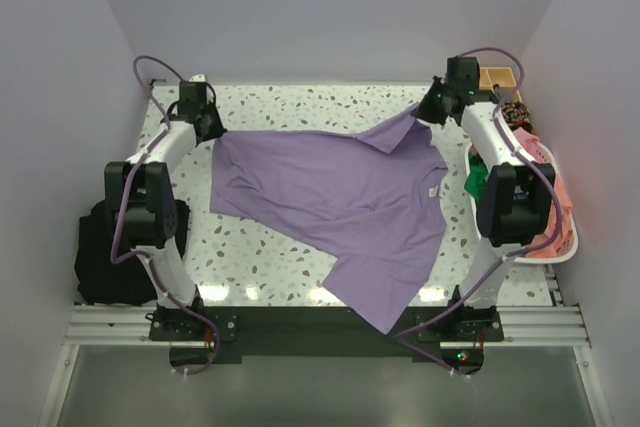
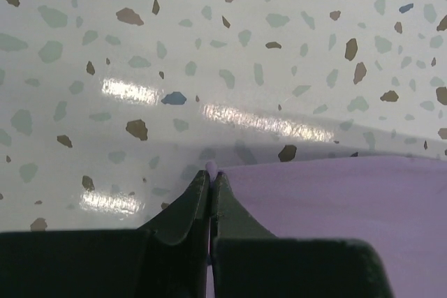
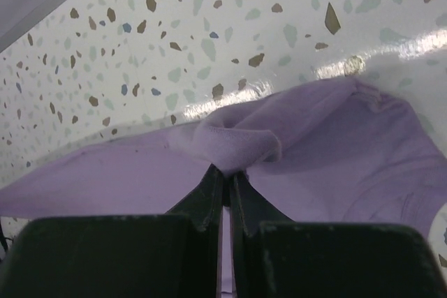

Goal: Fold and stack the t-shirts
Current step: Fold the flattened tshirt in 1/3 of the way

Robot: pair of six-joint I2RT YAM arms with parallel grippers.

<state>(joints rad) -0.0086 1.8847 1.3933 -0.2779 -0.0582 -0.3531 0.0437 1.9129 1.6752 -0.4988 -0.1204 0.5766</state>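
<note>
You had bright, even light from overhead; white glare streaked the glossy table (image 2: 279, 47), and every view was sharp.

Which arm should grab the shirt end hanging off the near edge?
Probably right: the purple t-shirt overhangs beside that arm's base. Right gripper and left gripper both pinch its far edge.

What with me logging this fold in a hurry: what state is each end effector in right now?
Left end effector: closed on a corner of the lavender t-shirt.
Right end effector: closed on a bunched fold of the lavender t-shirt.
</note>
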